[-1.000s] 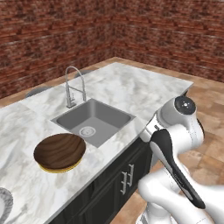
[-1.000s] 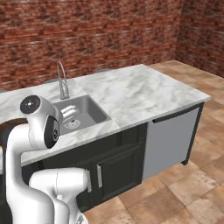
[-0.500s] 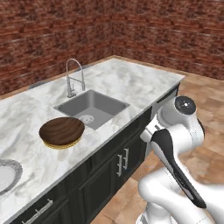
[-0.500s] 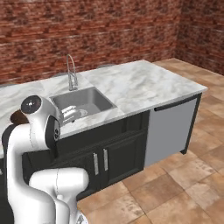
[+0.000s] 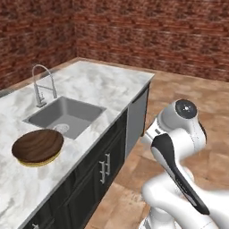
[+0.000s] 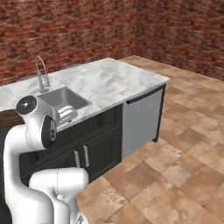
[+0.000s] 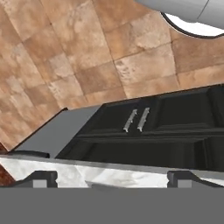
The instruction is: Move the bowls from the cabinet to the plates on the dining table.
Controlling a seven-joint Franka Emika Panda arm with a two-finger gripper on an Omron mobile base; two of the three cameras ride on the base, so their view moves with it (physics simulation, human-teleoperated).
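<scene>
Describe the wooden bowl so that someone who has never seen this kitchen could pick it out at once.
Find the marble-topped island with the inset steel sink. On the marble beside the sink basin, towards the island's front edge, sits the wooden bowl on a yellow-rimmed plate. It is round and dark reddish-brown, unlike the grey metal around it.

Red-brown brick walls (image 5: 147, 31) run all the way round the room and meet in a corner behind the island, and the floor (image 6: 183, 175) is big tan stone-look tiles with dark grout. Under the marble top there's a dark base with 2 panelled doors (image 6: 92, 153) with short silver bar handles, and a flat grey appliance front (image 6: 141, 123) sits right beside them at the end. Light's pretty even and soft, with no hard shadows anywhere.
</scene>
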